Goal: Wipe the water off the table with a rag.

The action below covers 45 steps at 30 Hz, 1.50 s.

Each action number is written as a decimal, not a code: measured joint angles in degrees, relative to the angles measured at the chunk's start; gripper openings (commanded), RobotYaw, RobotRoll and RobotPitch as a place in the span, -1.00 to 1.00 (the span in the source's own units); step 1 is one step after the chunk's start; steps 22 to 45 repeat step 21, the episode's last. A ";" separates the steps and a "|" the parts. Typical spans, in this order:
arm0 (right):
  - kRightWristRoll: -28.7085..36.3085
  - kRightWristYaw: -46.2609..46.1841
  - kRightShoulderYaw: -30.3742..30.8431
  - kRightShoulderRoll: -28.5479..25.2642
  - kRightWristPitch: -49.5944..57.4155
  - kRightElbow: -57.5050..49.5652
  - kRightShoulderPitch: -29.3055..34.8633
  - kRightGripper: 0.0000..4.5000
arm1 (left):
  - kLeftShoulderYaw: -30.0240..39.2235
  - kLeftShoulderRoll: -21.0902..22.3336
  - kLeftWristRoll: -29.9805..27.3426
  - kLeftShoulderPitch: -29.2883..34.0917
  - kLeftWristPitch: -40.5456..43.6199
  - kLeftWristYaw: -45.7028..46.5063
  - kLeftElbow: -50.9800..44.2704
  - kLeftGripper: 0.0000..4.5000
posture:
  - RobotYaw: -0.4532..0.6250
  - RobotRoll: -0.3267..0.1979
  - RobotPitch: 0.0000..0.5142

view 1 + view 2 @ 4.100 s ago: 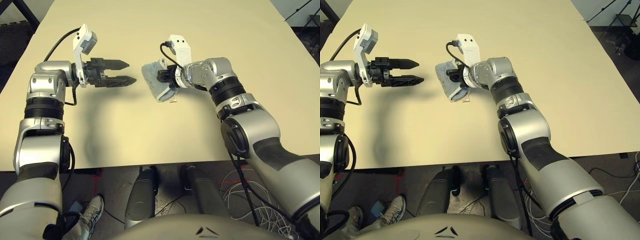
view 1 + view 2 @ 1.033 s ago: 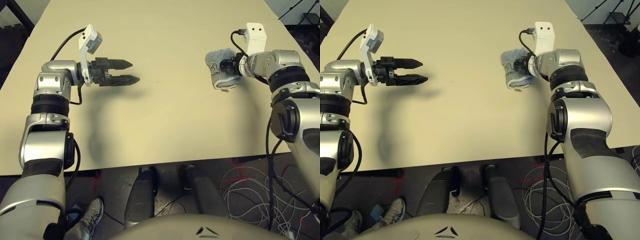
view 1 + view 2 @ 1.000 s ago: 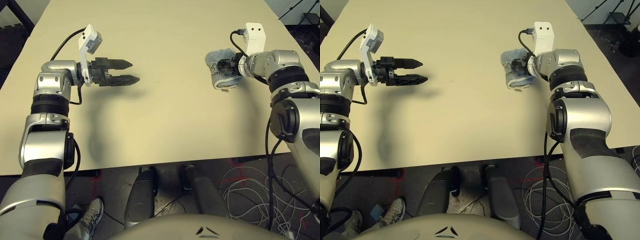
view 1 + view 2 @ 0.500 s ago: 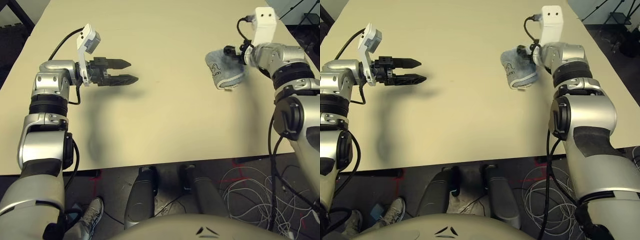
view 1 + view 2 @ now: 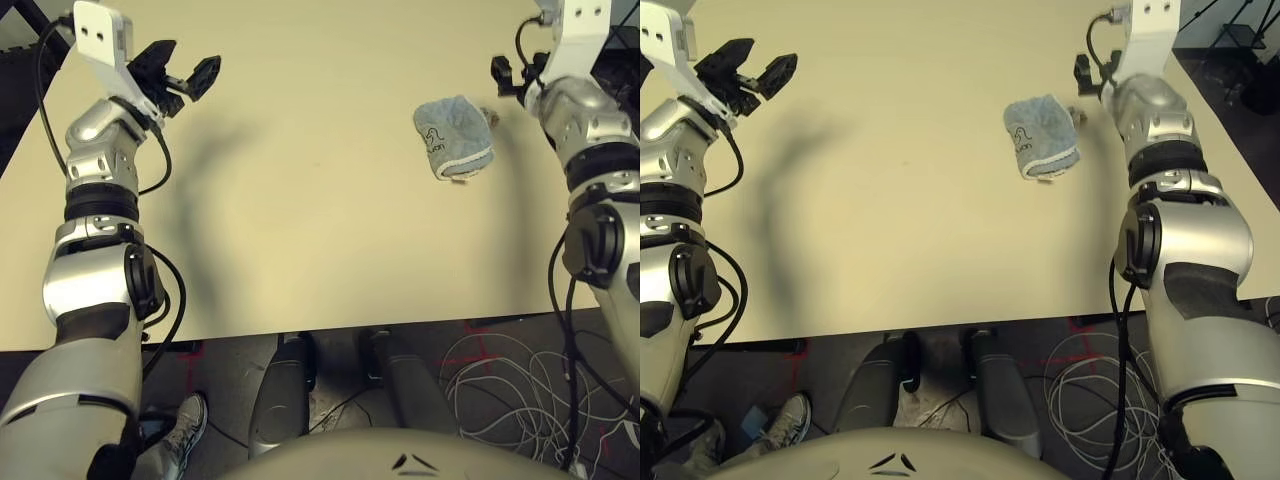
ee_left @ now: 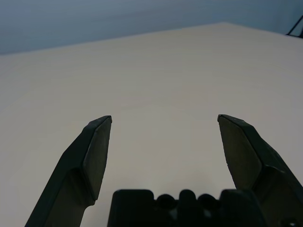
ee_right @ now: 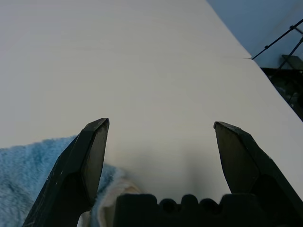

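Observation:
The grey-blue rag [image 5: 452,138] lies folded on the cream table [image 5: 330,250], right of centre, logo facing up; a corner of it [image 7: 38,165] shows in the right wrist view. My right gripper [image 5: 512,78] hangs open above the table, just beyond and right of the rag, with nothing held; its fingers [image 7: 92,151] stand wide apart. My left gripper [image 5: 185,75] is raised at the far left, open and empty, fingers [image 6: 97,146] spread over bare tabletop. A small tan bit [image 5: 1077,114] lies by the rag's far right edge. The water is hidden or out of view.
The table's right edge [image 5: 1200,130] runs close to my right arm, with dark floor and stand legs [image 7: 284,42] beyond it. The near edge [image 5: 300,335] lies in front of my body, with cables on the floor below.
My right gripper has let go of the rag and lifted away to the far right. The left arm has swung up and back to the far left. The rag stays put.

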 measured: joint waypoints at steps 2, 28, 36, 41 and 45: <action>0.01 0.09 -0.45 -1.07 -1.96 0.26 0.80 0.99 | 1.14 -0.41 -0.07 1.50 -1.23 2.49 0.41 1.00 | -0.10 0.25 -0.14; 0.23 7.58 -4.57 -1.67 -9.81 1.69 7.54 0.99 | 3.20 -4.11 2.98 6.43 -12.47 27.62 7.03 1.00 | -0.17 0.25 -0.01; 0.23 7.58 -4.57 -1.67 -9.81 1.69 7.54 0.99 | 3.20 -4.11 2.98 6.43 -12.47 27.62 7.03 1.00 | -0.17 0.25 -0.01; 0.23 7.58 -4.57 -1.67 -9.81 1.69 7.54 0.99 | 3.20 -4.11 2.98 6.43 -12.47 27.62 7.03 1.00 | -0.17 0.25 -0.01; 0.23 7.58 -4.57 -1.67 -9.81 1.69 7.54 0.99 | 3.20 -4.11 2.98 6.43 -12.47 27.62 7.03 1.00 | -0.17 0.25 -0.01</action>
